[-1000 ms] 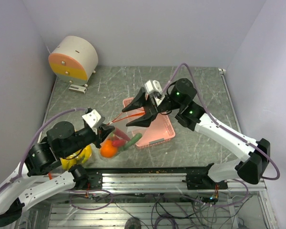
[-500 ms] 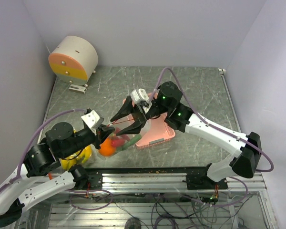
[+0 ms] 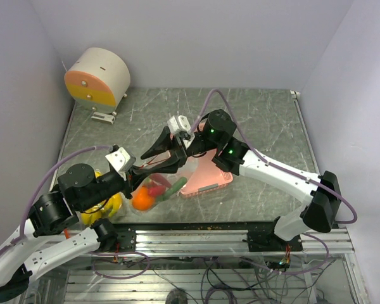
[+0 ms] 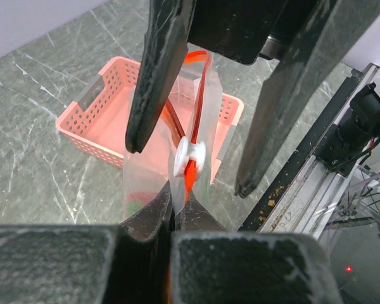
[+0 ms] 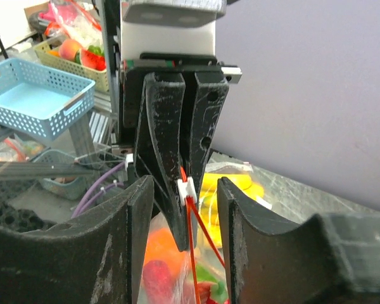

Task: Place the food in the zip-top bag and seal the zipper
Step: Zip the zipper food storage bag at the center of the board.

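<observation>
The clear zip-top bag hangs from my left gripper, which is shut on the end of its orange-red zipper. The zipper also shows in the right wrist view. A white slider sits on the strip just past my left fingertips. My right gripper is open and straddles that slider without touching it. The bag holds an orange, red chili and a green-red piece. Yellow bananas lie under my left arm, apparently outside the bag.
The pink tray stands just right of the bag, under my right arm. A round white and orange device stands at the back left. The metal rail runs along the table's near edge.
My right gripper has swung left along the zipper, from over the pink tray to my left gripper, and now straddles the slider. My left gripper has stayed shut on the zipper.
</observation>
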You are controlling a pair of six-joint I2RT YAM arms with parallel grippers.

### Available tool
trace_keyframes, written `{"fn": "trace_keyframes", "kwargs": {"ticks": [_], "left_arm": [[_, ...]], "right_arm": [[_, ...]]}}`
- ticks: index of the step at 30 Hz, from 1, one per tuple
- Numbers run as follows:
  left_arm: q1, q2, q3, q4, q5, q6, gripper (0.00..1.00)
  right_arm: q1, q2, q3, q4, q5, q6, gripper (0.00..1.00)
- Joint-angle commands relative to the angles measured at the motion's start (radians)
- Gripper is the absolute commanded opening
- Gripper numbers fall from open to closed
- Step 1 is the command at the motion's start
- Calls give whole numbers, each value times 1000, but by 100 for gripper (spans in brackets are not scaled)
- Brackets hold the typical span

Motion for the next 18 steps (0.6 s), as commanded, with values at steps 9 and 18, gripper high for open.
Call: {"fn": "trace_keyframes", "kwargs": {"ticks": [9, 18], "left_arm": [[-1, -20, 8, 9, 12, -7, 7], [-1, -13, 12, 17, 16, -6, 7]], "right_arm": [[6, 19, 15, 77, -5, 30, 19], [6, 9, 11, 53, 7, 17, 22]]}}
